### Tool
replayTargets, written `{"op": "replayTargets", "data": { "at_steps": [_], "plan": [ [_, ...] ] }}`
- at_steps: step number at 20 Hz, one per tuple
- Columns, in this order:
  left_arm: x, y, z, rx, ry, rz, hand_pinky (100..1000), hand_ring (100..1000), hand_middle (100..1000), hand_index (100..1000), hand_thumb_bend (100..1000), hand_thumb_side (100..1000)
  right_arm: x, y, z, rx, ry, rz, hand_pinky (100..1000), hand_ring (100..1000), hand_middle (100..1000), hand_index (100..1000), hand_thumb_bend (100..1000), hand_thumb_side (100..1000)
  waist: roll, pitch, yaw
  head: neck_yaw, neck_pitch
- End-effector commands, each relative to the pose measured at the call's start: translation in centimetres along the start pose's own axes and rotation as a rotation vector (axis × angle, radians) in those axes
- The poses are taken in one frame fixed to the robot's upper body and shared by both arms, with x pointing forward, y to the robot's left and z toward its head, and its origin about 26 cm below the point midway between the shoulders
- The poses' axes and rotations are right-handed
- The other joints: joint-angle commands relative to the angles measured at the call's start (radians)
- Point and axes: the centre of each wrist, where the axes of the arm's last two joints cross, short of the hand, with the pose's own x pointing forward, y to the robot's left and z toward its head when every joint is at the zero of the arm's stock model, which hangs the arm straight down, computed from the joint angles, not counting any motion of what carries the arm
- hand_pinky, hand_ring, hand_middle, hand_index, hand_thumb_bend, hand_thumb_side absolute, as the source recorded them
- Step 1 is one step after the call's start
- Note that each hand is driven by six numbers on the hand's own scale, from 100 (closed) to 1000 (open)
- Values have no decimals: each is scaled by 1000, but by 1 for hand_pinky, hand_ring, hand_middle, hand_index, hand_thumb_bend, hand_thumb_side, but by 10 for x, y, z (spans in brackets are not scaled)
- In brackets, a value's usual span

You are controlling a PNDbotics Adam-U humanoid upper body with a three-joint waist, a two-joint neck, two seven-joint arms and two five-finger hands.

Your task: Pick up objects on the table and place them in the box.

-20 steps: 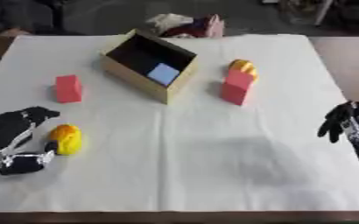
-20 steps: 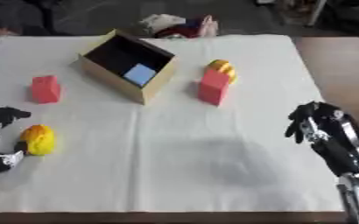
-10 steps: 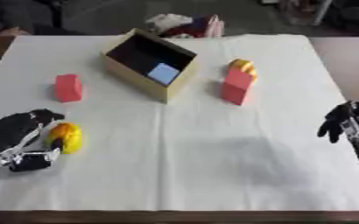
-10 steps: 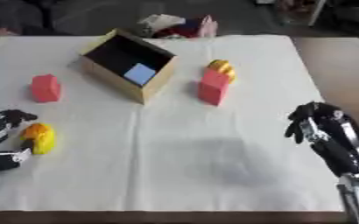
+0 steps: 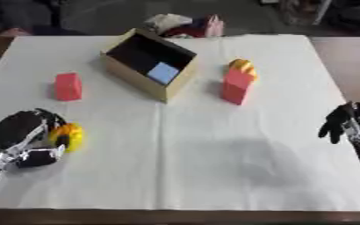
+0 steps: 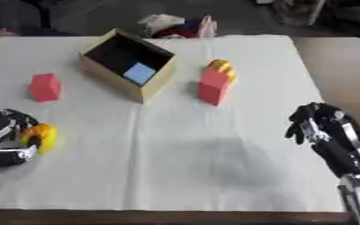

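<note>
Lower left of frame: my left hand (image 5: 22, 136) has its fingers curled round the yellow object (image 5: 68, 136), not yet lifted. My right hand (image 6: 318, 125) idles at the right edge, fingers relaxed, holding nothing. The cardboard box (image 5: 149, 63), upper centre, holds one light blue piece (image 5: 164, 72). Two red blocks (image 5: 68, 86) (image 5: 235, 86) and another yellow piece (image 5: 243, 67) remain outside. No readable writing.
</note>
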Motion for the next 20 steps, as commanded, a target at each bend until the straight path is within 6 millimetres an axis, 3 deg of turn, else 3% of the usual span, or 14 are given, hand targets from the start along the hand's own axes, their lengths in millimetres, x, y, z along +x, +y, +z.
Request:
{"op": "replayTargets", "data": {
  "at_steps": [1,7,11,15,20],
  "plan": [
    [6,26,2,141,-50,27,452,292,273,541,100,246,6,-5,-3,6,-17,19,398,259,259,518,100,482,2,-9,-1,-3,-5],
    [31,88,15,316,-217,65,467,295,274,548,100,248,5,-5,-3,8,-15,21,398,259,259,519,100,483,4,-12,-2,-4,-4],
    [42,122,11,354,-296,60,465,299,279,553,100,248,5,-5,-2,13,-12,20,398,258,258,518,100,483,5,-15,-7,-2,-8],
    [42,141,-13,331,-304,76,476,309,290,566,100,246,4,-3,-2,23,-10,16,398,257,258,518,100,483,4,-18,-18,5,-10],
    [27,147,-60,271,-211,96,490,332,318,589,100,244,3,-1,-2,33,-8,7,398,256,257,518,100,483,-1,-17,-37,15,-18]
  ]
}}
